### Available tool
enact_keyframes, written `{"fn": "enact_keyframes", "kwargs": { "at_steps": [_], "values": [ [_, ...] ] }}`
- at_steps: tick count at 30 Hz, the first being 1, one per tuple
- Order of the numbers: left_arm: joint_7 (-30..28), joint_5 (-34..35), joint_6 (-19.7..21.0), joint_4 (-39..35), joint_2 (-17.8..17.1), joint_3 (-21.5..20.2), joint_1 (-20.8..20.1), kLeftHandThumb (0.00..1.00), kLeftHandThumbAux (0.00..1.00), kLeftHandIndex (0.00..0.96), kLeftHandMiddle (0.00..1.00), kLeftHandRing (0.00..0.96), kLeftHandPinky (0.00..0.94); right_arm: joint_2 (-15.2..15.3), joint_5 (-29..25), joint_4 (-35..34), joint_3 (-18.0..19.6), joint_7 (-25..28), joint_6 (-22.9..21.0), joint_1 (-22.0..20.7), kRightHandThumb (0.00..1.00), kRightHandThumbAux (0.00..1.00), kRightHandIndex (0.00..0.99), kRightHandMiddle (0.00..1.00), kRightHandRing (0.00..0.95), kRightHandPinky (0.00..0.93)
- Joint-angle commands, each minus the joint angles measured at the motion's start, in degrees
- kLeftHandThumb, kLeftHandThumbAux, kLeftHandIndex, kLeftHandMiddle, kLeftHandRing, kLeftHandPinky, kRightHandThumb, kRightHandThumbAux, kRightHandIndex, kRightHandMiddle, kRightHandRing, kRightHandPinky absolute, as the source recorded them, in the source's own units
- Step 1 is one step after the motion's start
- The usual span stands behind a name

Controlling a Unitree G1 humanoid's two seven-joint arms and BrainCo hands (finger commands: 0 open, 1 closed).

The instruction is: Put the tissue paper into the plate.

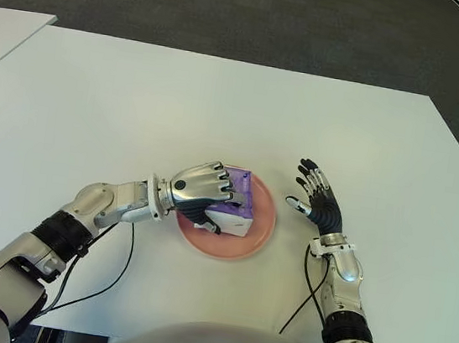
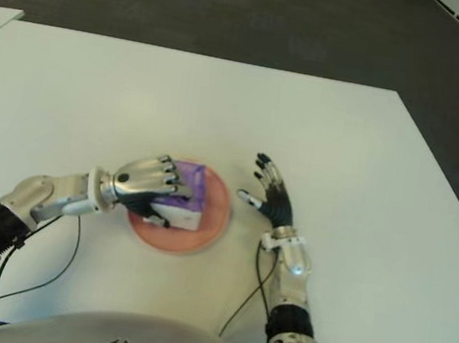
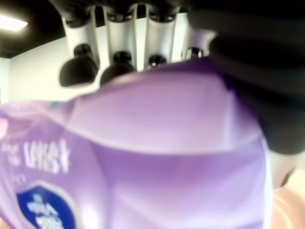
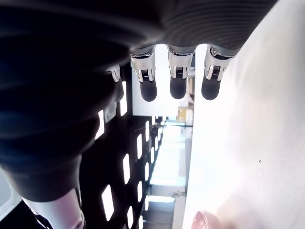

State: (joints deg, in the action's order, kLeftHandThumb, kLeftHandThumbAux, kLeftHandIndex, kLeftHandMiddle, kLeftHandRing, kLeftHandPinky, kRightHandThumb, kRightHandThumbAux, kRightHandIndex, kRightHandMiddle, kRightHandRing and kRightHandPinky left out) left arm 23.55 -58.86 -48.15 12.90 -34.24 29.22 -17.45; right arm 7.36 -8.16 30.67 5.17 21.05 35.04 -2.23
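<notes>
On the table [image 1: 121, 98], at mid-width, the tissue pack [image 1: 237, 207] sat within the plate [image 1: 261, 230], purple wrapper uppermost. Left hand [image 1: 202, 189] was clenched over the pack, fingers [image 3: 121, 52] curled across its top. Right hand [image 1: 317, 198] stood just beside the plate's right rim, fingers spread, holding nothing.
</notes>
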Motion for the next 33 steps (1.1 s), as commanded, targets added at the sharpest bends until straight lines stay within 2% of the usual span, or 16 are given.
{"fn": "enact_keyframes", "kwargs": {
  "at_steps": [1,10,15,19,24,26,27,28,31,33],
  "values": [
    [2.62,-1.53,-1.18,2.30,0.34,1.07,0.01,0.705,0.703,0.443,0.815,0.808,0.786,-1.75,0.66,5.78,-0.84,0.00,0.25,4.50,0.000,0.793,0.000,0.000,0.000,0.000],
    [6.75,0.48,-4.27,6.20,1.74,1.17,-0.60,0.704,0.703,0.443,0.764,0.762,0.722,-1.94,0.30,6.19,-0.72,0.21,0.21,4.21,0.000,0.809,0.000,0.000,0.000,0.000],
    [6.67,4.72,-8.02,9.29,3.30,0.92,-0.73,0.703,0.702,0.441,0.742,0.735,0.696,-2.18,-0.55,6.33,-0.54,0.99,-0.25,4.08,0.000,0.812,0.000,0.000,0.000,0.000],
    [4.14,8.99,-10.49,11.25,4.17,0.63,-0.98,0.703,0.702,0.439,0.722,0.709,0.671,-2.34,-1.01,6.36,-0.41,1.41,-0.36,4.03,0.000,0.809,0.000,0.000,0.000,0.000],
    [-2.64,14.27,-9.96,11.80,4.07,0.41,-0.98,0.691,0.705,0.433,0.684,0.662,0.604,-2.48,-1.14,6.25,-0.22,1.41,-0.53,4.12,0.000,0.803,0.000,0.000,0.000,0.000],
    [-6.28,16.28,-9.00,11.40,3.67,0.42,-0.75,0.686,0.708,0.428,0.636,0.608,0.541,-2.41,-1.09,6.27,-0.20,1.42,-0.59,4.12,0.000,0.801,0.000,0.000,0.000,0.000],
    [-8.17,17.23,-8.43,11.12,3.44,0.43,-0.60,0.493,0.648,0.351,0.502,0.466,0.409,-2.38,-1.05,6.29,-0.19,1.42,-0.61,4.11,0.000,0.800,0.000,0.000,0.000,0.000],
    [-10.55,18.19,-7.66,10.62,3.02,0.51,-0.48,0.365,0.611,0.301,0.416,0.374,0.323,-2.35,-1.04,6.29,-0.17,1.43,-0.69,4.11,0.000,0.799,0.000,0.000,0.000,0.000],
    [-16.61,20.30,-6.03,8.61,1.65,0.57,-0.17,0.182,0.529,0.146,0.192,0.145,0.117,-2.38,-1.21,6.19,-0.10,1.50,-1.15,4.13,0.000,0.799,0.000,0.000,0.000,0.000],
    [-20.71,21.78,-4.97,6.38,0.45,0.51,0.20,0.133,0.499,0.095,0.117,0.074,0.060,-2.47,-1.44,6.09,-0.01,1.61,-1.36,4.15,0.000,0.800,0.000,0.000,0.000,0.000]
  ]
}}
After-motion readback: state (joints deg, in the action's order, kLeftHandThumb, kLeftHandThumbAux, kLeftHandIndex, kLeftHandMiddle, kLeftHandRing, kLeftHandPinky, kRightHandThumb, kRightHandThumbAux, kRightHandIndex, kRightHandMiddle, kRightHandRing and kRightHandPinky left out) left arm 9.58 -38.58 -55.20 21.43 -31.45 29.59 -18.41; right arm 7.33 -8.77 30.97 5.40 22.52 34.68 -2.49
